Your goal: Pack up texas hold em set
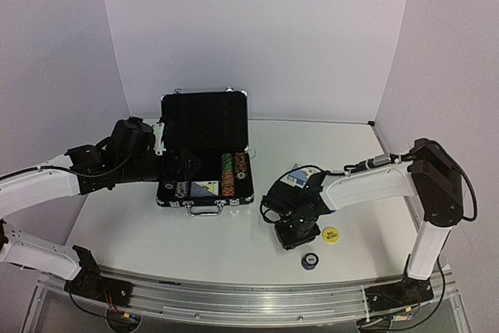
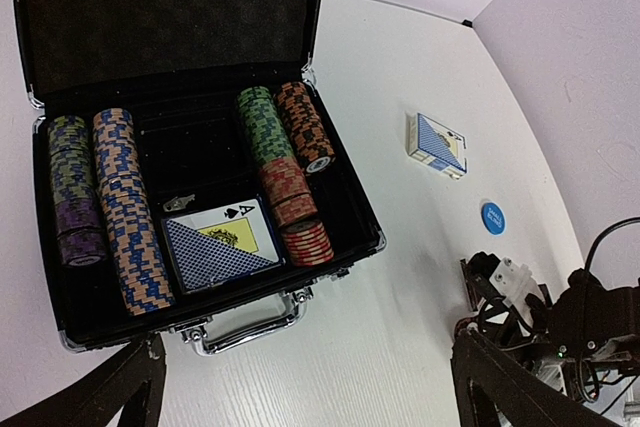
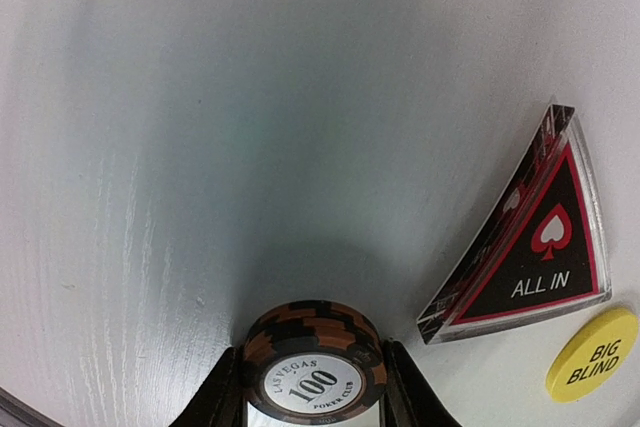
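Open case (image 1: pixel 234 200), long side 9-to-3, handle (image 1: pixel 204 210) at 6. Bare table (image 1: pixel 195 239) room at its 6. Right gripper (image 3: pixel 312 395) pinching chip stack (image 3: pixel 310 332); left gripper (image 2: pixel 310 387) spread wide.

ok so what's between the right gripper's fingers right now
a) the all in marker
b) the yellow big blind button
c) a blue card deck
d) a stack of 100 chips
d: in the right wrist view the right gripper is closed on the stack of 100 chips, while the all in marker and the big blind button lie loose off to one side.
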`<control>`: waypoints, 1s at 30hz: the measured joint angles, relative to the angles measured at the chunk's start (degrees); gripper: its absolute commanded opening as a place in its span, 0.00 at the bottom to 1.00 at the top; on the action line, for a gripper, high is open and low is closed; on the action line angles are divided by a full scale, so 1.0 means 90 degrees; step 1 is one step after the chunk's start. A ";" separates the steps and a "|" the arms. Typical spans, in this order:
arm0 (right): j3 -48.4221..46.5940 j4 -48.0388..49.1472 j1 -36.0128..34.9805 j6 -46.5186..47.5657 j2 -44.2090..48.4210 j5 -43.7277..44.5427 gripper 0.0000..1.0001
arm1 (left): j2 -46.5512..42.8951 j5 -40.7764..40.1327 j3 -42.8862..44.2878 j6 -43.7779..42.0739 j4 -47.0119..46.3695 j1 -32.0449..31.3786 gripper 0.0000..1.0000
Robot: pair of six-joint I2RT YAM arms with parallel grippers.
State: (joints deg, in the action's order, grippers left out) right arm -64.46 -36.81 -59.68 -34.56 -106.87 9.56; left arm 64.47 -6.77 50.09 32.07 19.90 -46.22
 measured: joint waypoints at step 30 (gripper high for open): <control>-0.0561 -0.0919 -0.0100 0.0903 0.1003 -0.0637 0.06 | 0.1404 0.2427 0.0052 0.0939 -0.0989 0.0005 0.92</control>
State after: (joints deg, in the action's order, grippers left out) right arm -69.51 -45.08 -60.58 -26.44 -97.85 3.83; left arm 77.10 15.08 50.55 40.52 11.00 -46.17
